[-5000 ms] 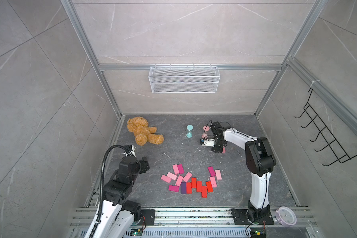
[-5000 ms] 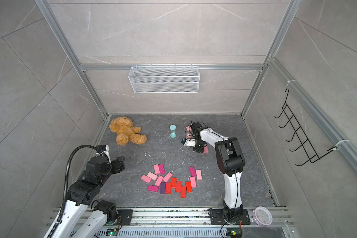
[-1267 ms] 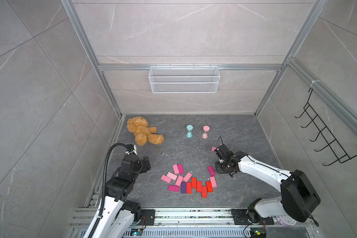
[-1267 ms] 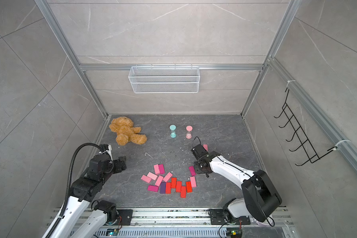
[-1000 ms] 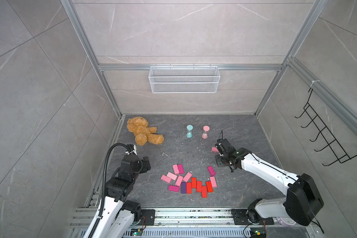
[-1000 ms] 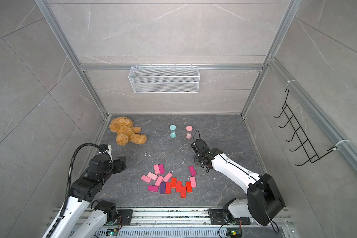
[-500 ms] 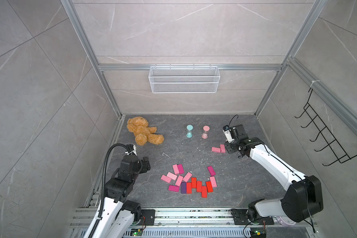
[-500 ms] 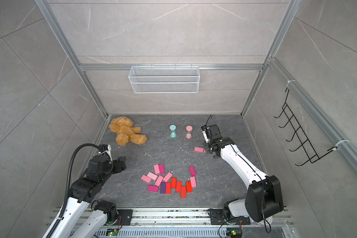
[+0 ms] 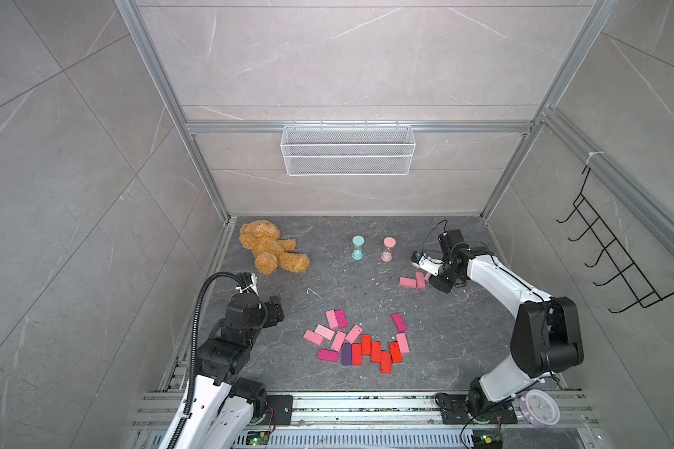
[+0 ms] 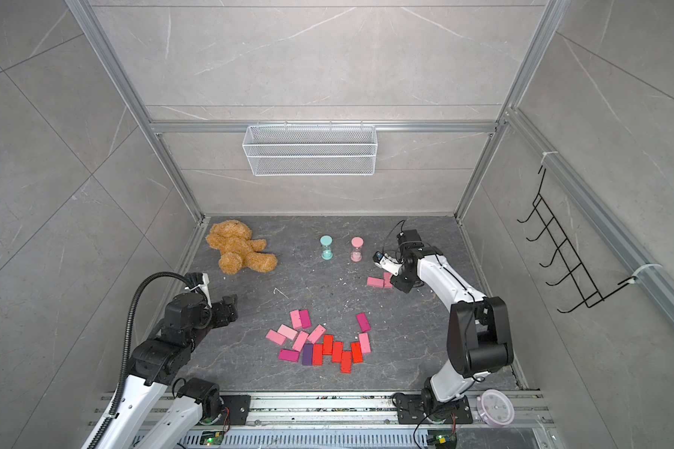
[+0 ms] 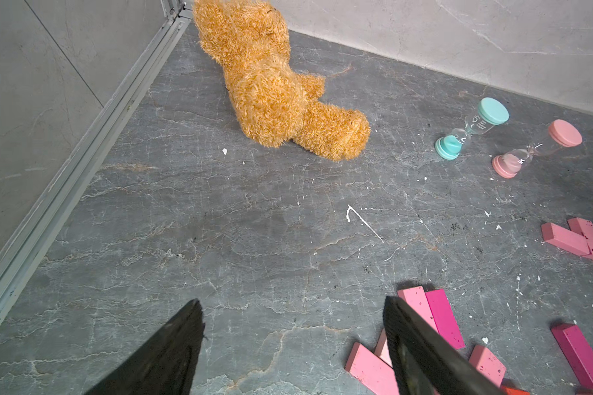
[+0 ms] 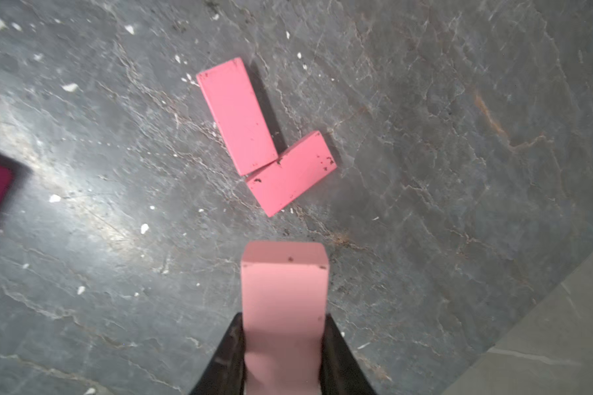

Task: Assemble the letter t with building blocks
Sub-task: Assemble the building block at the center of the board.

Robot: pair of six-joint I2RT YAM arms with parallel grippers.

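White-shelled left arm and right arm, black joints, ribbed black cable hose, matte black left gripper.

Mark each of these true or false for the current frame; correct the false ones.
1. The right gripper is shut on a light pink block. True.
2. The left gripper holds a magenta block. False: its jaws are open and empty.
3. One laid pink block touches the second laid pink block. True.
4. The teal timer and pink timer lie on their sides. False: both stand upright.
5. The teddy bear sits in the block pile. False: it lies apart, near the back corner on the left arm's side.
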